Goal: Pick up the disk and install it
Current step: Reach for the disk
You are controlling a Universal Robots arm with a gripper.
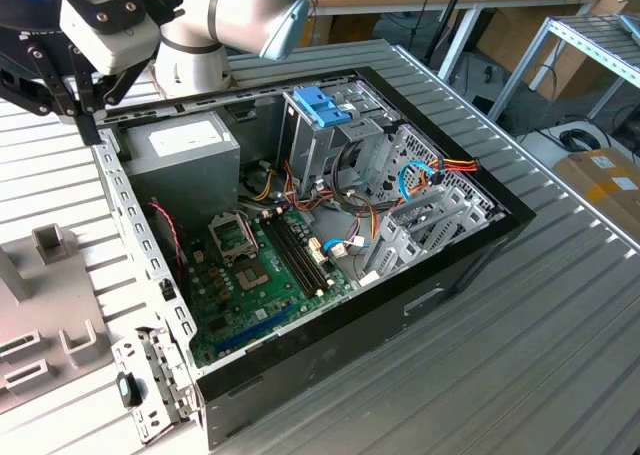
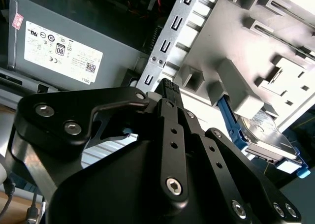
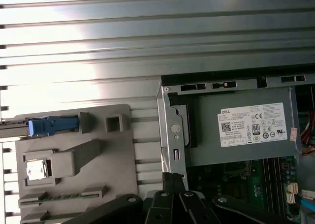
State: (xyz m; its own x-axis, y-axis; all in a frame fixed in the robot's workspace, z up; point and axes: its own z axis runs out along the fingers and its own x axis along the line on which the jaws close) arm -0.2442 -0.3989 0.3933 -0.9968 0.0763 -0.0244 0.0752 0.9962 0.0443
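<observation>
The disk (image 2: 268, 135) rests on the fixture (image 2: 256, 51) beside the case (image 1: 440, 295).

A white sticker (image 3: 252, 124) carrying black print, a barcode and rows of small certification marks sits on the flat face of the grey power supply box (image 3: 211, 152), seen in both wrist views. A small pink tag (image 3: 294, 133) with fine print sits at the box's edge. In the upper left of the exterior view, the sticker's print is unreadable.

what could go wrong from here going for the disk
The black gripper sits close to the computer case's perforated grey metal rim; moving off could clip it.
The silver hard drive in its blue plastic frame sits beside raised blocks of the grey plastic holder; an off-centre grasp might jam it.
</observation>
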